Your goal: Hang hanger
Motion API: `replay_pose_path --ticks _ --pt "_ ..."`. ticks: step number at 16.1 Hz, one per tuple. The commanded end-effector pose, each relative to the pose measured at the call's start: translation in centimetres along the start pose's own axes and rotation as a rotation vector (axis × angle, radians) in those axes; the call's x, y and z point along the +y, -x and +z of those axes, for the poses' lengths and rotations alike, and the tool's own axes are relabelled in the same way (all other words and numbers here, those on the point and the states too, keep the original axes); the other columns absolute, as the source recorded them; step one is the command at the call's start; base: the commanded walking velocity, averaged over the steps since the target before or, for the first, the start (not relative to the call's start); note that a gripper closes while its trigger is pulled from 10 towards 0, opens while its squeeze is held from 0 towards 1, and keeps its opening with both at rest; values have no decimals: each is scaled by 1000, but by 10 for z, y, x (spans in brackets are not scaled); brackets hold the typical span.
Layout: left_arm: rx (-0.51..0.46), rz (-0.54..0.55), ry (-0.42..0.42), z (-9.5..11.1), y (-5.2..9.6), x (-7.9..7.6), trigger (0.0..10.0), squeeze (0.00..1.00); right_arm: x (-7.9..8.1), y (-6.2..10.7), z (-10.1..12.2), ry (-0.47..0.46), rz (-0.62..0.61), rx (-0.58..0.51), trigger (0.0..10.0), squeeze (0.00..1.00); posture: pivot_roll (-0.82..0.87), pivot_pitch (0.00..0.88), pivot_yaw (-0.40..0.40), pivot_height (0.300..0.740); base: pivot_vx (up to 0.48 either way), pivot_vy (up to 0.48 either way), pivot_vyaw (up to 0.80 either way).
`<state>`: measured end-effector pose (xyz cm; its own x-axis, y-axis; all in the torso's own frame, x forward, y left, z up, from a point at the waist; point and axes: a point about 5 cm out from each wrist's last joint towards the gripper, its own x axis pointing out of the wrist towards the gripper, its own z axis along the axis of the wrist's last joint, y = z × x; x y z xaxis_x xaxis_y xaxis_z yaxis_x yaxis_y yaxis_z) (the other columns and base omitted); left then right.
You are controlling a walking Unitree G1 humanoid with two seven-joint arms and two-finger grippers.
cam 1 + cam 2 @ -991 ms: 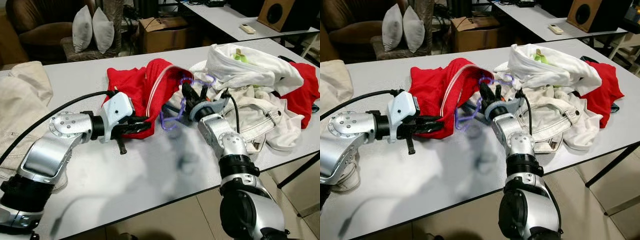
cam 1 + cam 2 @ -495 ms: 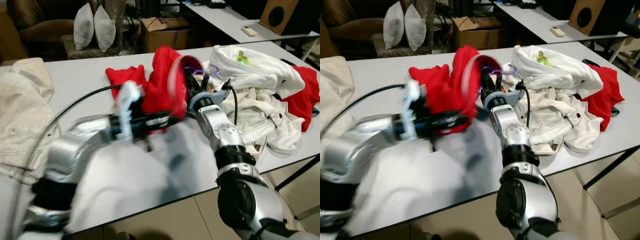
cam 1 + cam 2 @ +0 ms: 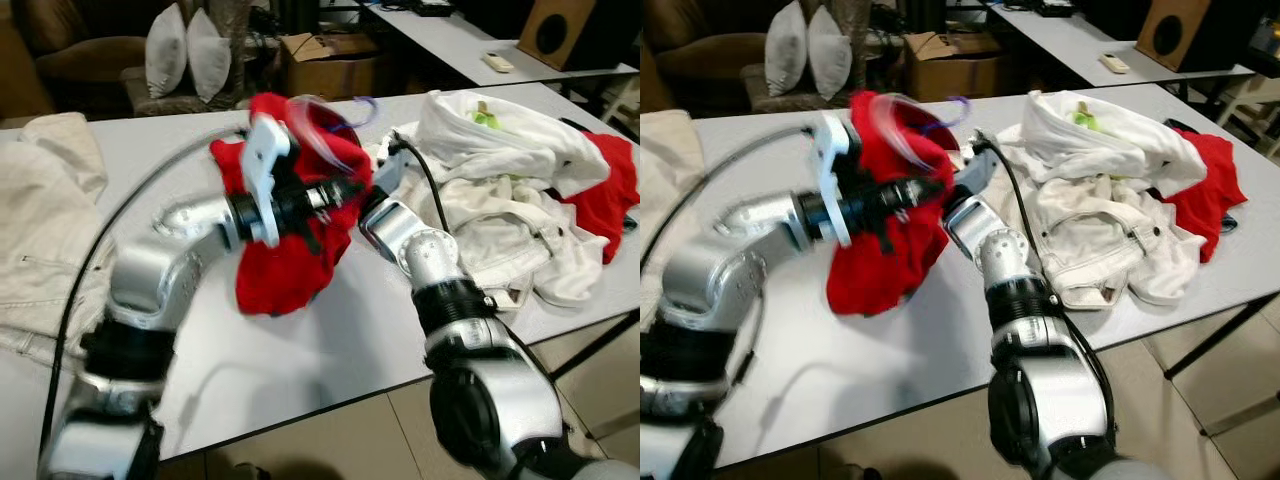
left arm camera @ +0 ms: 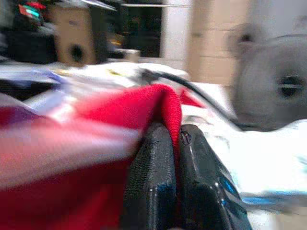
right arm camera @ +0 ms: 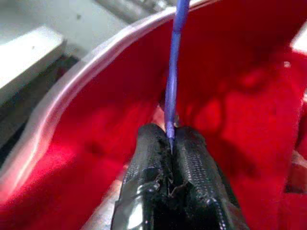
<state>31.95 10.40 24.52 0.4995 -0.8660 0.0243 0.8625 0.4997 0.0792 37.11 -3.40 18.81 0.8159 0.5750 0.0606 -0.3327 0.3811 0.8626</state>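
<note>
Currently dressing stage: thin purple plastic hanger (image 5: 173,67) going inside red fabric garment with pale trim (image 3: 290,270), lifted off grey table (image 3: 300,350), centre of head view. Left gripper (image 4: 173,143) clenched on garment fold. Right gripper (image 5: 170,143) clenched on hanger wire, inside red cloth. Hook (image 3: 362,101) pokes out at top. White clothes pile (image 3: 500,180) at right. Judgement: next move calls for seating garment shoulders over hanger before hanging.

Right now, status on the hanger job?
Left gripper clamped on red garment, lifted off table. Right gripper pinching purple hanger inside garment's opening. White clothes pile close beside.
</note>
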Motion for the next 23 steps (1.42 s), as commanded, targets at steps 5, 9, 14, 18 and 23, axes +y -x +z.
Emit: replay_pose_path --ticks 5,9,14,18,23 --pt "40 79 -121 22 6 10 10000 0 -1 32 -3 -83 19 21 10000 0 -131 0 -28 740 0 0 0" --pt "65 -13 -63 18 2 -2 10000 1000 -3 40 -3 -144 3 1 10000 0 -137 0 -24 740 0 0 0" --pt "18 -51 -10 29 25 -3 10000 1000 -11 47 3 -140 -29 1 10000 0 -131 0 -35 740 0 0 0" --pt "-133 16 16 48 50 8 10000 1000 -19 57 15 -129 -37 -27 10000 0 -128 0 -39 740 0 0 0" --pt "47 418 20 10 79 41 10000 1000 -22 89 20 -21 -5 3 10000 0 -124 0 -29 740 0 0 0"
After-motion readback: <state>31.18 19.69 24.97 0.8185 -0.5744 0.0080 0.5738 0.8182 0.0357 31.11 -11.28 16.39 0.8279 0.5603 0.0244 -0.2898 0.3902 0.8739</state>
